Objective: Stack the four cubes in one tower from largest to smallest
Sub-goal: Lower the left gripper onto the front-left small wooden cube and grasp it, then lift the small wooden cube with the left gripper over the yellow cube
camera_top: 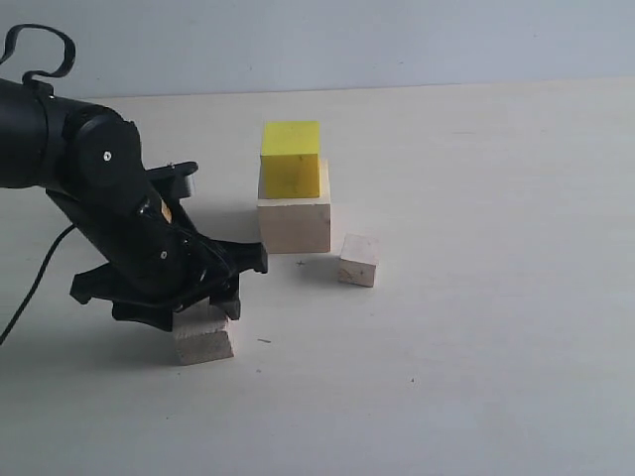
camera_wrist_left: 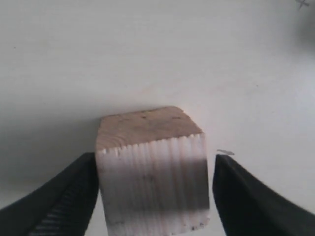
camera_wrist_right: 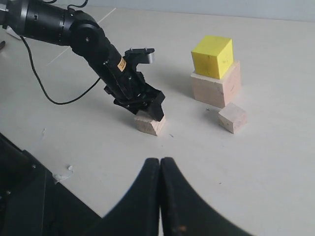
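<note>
The left gripper (camera_top: 205, 313) is down over the medium wooden cube (camera_wrist_left: 152, 177) with its jaws apart, 1 on each side; in the left wrist view one of the fingers (camera_wrist_left: 59, 201) looks to be at the cube's face or just off it, and the other stands slightly clear, so nothing is clamped yet; the cube rests on the bench (camera_top: 496, 357). The right gripper (camera_wrist_right: 160, 164) has its jaws pressed together on nothing and hangs well apart from the cubes.

As I judge it, 2 of the 4 cubes are placed; the large wooden cube (camera_top: 294, 226) sits on the bench as the base, and the yellow cube (camera_top: 291, 159) is on top of it, set a little off-centre toward 9 o'clock in the exterior view; 2 remain, the medium one first and the small wooden cube (camera_top: 358, 260) last; so the tower is about half built, and the step in hand is the grasp of cube 3.

Taking the base as the dial's centre in the exterior view, the medium cube lies at about 7 o'clock, well apart; the small cube lies at about 4 o'clock, just beside the base and apparently not touching it.

Nothing lies between the medium cube and the tower; the small cube is on the far side of that path. The left arm's cable (camera_top: 35, 283) trails off toward 9 o'clock, away from the cubes.
</note>
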You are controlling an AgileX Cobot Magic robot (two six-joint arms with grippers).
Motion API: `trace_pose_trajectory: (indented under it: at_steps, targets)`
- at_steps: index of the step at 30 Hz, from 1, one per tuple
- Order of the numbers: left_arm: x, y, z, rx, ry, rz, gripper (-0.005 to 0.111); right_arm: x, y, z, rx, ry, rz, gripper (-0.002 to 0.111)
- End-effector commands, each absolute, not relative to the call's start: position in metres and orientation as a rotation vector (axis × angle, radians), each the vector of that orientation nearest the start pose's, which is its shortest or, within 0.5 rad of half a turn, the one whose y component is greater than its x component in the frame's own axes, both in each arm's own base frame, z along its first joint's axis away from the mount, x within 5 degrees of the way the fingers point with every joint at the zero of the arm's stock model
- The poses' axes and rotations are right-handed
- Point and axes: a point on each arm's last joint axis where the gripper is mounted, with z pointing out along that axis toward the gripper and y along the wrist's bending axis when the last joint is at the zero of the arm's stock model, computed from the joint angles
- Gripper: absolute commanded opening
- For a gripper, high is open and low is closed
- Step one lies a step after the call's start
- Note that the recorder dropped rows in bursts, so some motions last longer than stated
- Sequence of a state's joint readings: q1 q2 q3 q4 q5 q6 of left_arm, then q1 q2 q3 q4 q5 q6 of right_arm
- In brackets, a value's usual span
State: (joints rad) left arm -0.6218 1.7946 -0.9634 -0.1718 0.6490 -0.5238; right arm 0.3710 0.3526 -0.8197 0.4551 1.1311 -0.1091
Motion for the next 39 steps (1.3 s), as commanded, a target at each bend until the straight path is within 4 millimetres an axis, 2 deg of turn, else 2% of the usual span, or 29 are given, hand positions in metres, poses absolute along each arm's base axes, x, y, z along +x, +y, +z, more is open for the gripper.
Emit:
trace_pose_trajectory:
  at_steps: [1, 7, 11, 17, 23, 29, 34, 39]
  targets:
    - [0.252, -0.195, 0.149, -0.04, 3.023, -0.314, 0.057, 0.006, 0.042, 0.364, -0.56, 2.053, 0.706, 0.0]
    - [0.248, -0.193, 0.15, 0.019, 3.059, -0.28, 0.019, 0.006, 0.042, 0.364, -0.561, 2.054, 0.705, 0.0]
    - [0.245, -0.19, 0.162, 0.061, 3.046, -0.284, 0.0, 0.006, 0.042, 0.364, -0.563, 2.058, 0.705, 0.0]
    - [0.239, -0.185, 0.208, 0.115, 3.009, -0.295, 0.0, 0.005, 0.043, 0.364, -0.566, 2.059, 0.725, 0.0]
    - [0.234, -0.184, 0.277, 0.094, 2.868, -0.455, 0.0, 0.005, 0.043, 0.364, -0.566, 2.059, 0.725, 0.0]
    - [0.239, -0.189, 0.329, 0.104, 2.793, -0.528, 0.0, 0.005, 0.041, 0.361, -0.577, 2.086, 0.697, 0.0]
    - [0.254, -0.201, 0.35, 0.105, 2.729, -0.576, 0.0, 0.005, 0.04, 0.358, -0.584, 2.11, 0.669, 0.0]
    - [0.274, -0.216, 0.349, 0.098, 2.73, -0.59, 0.0, 0.01, 0.041, 0.346, -0.581, 2.153, 0.661, 0.0]
